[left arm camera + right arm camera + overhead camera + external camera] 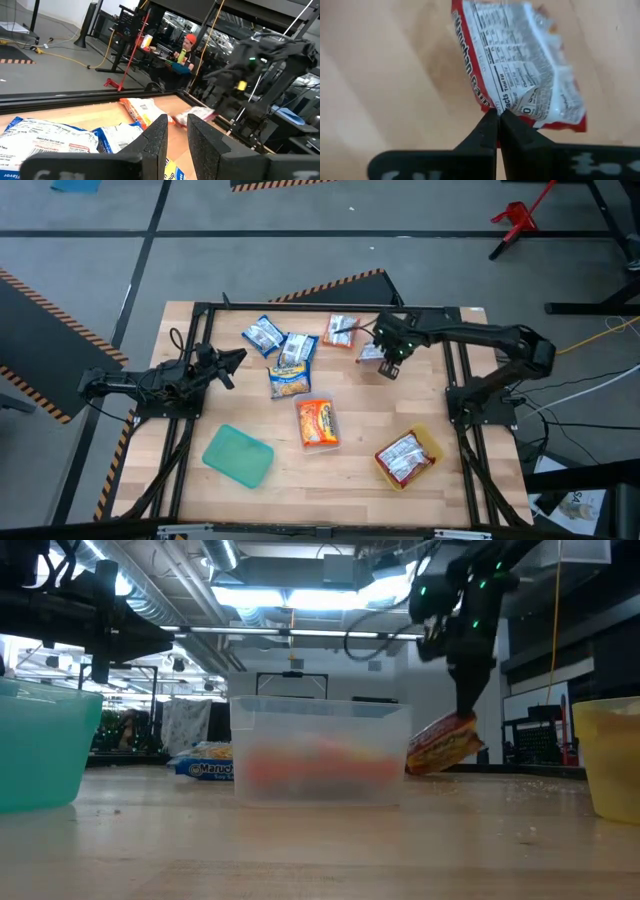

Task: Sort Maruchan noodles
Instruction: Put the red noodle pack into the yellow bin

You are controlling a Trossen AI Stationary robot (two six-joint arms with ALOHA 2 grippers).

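My right gripper stands over the table's far right part, shut on a red and silver noodle packet. That packet hangs tilted below it in the low view. Three blue-white packets and an orange one lie flat on the far middle of the table. Another orange packet lies in the clear tray. A red packet lies in the yellow tray. My left gripper waits at the left, level, open by a narrow gap. My right gripper pinches the red and silver packet by a crinkled edge on its printed back side, between its two fingertips. The fingers come steeply from above, pointing down. The packet hangs tilted below them; whether its low corner touches the table I cannot tell.
A teal tray sits at the near left, by the left arm. Bare wood lies between the trays and along the near edge. A dark frame borders the table. A person sits in the room beyond the far edge.
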